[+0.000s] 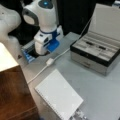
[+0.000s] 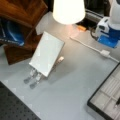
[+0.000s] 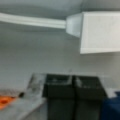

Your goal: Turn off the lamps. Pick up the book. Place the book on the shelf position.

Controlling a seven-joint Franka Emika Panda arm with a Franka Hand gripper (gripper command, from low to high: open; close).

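Front view, gripper: the gripper (image 1: 42, 51) hangs low over the grey table (image 1: 100, 92) near a front view's top left, just above the inline switch (image 1: 49, 61) on the white cable (image 1: 37, 73); nothing sits between the fingers.
Front view, book: the white spiral-bound book (image 1: 59, 97) lies propped on objects on the table towards the bottom, binding holes along its left edge, well apart from the gripper.
Front view, surroundings: an open grey lidded case (image 1: 96, 52) stands at the right; the dark wooden cabinet (image 1: 13, 97) fills the bottom left.
Front view, lamp: the cream lampshade (image 2: 68, 10) glows brightly at the top (lit, by the look of it).
Front view, layout: the book (image 2: 47, 53) lies below the shade, beside the cabinet (image 2: 22, 11); the gripper (image 2: 108, 37) sits at the right edge, over the cable (image 2: 85, 45).
Wrist view, jaws: the two dark fingers (image 3: 60, 86) appear pressed together, closed on nothing, though the blur leaves this uncertain.
Wrist view, switch: the white switch (image 3: 100, 31) and its cable (image 3: 32, 21) lie just ahead of the fingertips.
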